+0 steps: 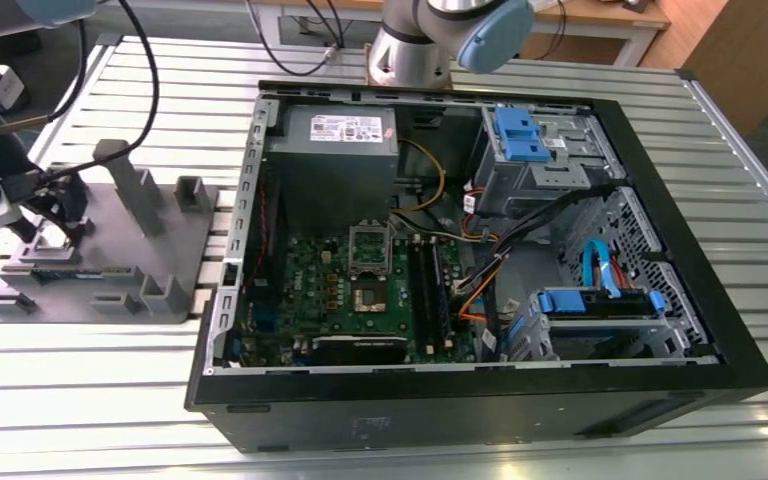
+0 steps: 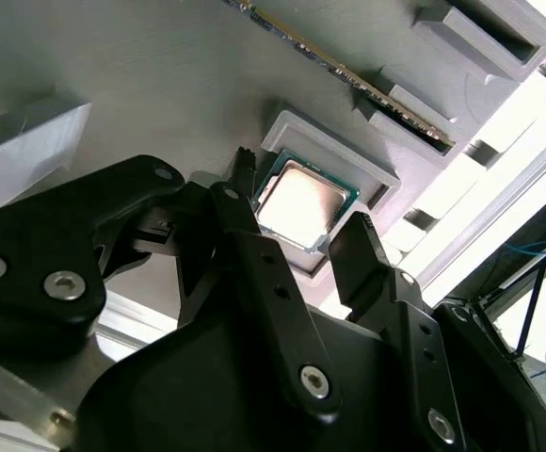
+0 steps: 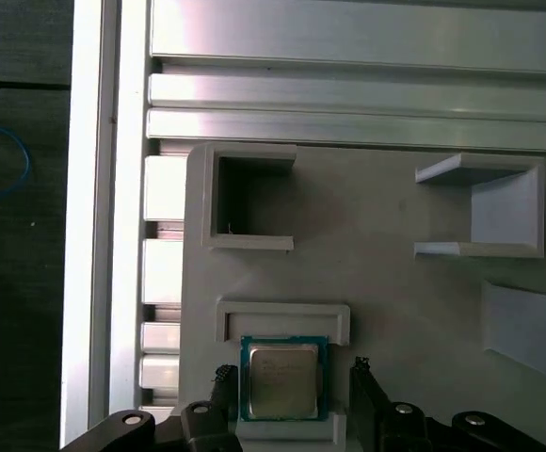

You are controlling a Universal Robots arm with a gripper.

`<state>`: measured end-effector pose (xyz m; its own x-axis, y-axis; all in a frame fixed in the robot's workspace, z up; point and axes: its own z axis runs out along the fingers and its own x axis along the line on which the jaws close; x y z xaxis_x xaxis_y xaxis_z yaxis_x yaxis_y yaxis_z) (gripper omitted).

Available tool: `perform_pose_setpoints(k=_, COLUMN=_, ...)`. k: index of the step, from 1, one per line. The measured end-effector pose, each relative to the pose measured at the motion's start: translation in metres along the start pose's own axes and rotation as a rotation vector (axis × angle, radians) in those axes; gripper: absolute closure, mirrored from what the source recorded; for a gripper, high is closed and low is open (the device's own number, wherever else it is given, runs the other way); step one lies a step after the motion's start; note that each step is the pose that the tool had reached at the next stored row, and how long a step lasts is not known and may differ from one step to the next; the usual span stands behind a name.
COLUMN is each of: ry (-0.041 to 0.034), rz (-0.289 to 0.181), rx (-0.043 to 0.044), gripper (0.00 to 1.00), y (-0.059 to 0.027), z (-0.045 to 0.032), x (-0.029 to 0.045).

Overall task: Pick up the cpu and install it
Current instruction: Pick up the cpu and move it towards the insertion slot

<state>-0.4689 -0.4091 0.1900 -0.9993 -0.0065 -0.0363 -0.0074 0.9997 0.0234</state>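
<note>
Now, released end effector (image 3: 292, 369) straddles the cpu (image 3: 282, 381).
In both wrist views the cpu lies flat in a pocket of the grey holder block (image 1: 157, 250), one finger on either side, apart from it. In the exterior view the block sits on the counter (image 1: 91, 400), at nine o'clock from the computer case (image 1: 491, 420).

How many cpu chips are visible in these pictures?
1. The cpu lies in a recess of the grey block, between the fingertips of the open gripper. Another could be hidden inside the computer case.
</note>
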Motion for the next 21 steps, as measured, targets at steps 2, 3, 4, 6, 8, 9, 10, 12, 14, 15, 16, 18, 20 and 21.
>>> perform_pose_setpoints(k=2, ry=0.0001, rz=0.0, rx=0.0, gripper=0.42, y=0.0, z=0.0011, x=0.0001)
perform_pose_setpoints(k=3, ry=0.0002, rz=0.0, rx=0.0001, gripper=0.42, y=0.0, z=0.0014, x=0.0001)
perform_pose_setpoints(k=4, ry=0.0003, rz=0.0, rx=0.0001, gripper=0.42, y=0.0, z=0.0017, x=0.0001)
perform_pose_setpoints(k=6, ry=0.0, rz=0.0, rx=0.0, gripper=0.42, y=-0.0001, z=0.0024, x=0.0001)
perform_pose_setpoints(k=8, ry=0.0002, rz=-0.005, rx=-0.0001, gripper=0.42, y=0.0, z=0.003, x=0.0001)
perform_pose_setpoints(k=9, ry=0.0004, rz=-0.009, rx=-0.0002, gripper=0.42, y=0.0, z=0.0032, x=0.0001)
perform_pose_setpoints(k=10, ry=0.0004, rz=-0.012, rx=-0.0004, gripper=0.42, y=0.0, z=0.0035, x=0.0002)
perform_pose_setpoints(k=12, ry=0.0005, rz=-0.018, rx=-0.0012, gripper=0.42, y=0.0, z=0.0039, x=0.0002)
perform_pose_setpoints(k=14, ry=0.0006, rz=-0.02, rx=-0.0014, gripper=0.42, y=0.0, z=0.0039, x=0.0002)
perform_pose_setpoints(k=15, ry=0.0006, rz=-0.02, rx=-0.0014, gripper=0.42, y=-0.0001, z=0.0039, x=0.0002)
perform_pose_setpoints(k=16, ry=0.0006, rz=-0.02, rx=-0.0014, gripper=0.42, y=-0.0001, z=0.0041, x=0.0002)
perform_pose_setpoints(k=18, ry=0.0004, rz=-0.02, rx=-0.0015, gripper=0.42, y=-0.0001, z=0.0048, x=0.0002)
perform_pose_setpoints(k=20, ry=0.0006, rz=-0.02, rx=-0.0014, gripper=0.42, y=-0.0001, z=0.0053, x=0.0002)
perform_pose_setpoints(k=21, ry=0.0007, rz=-0.02, rx=-0.0014, gripper=0.42, y=-0.0001, z=0.0054, x=0.0002)
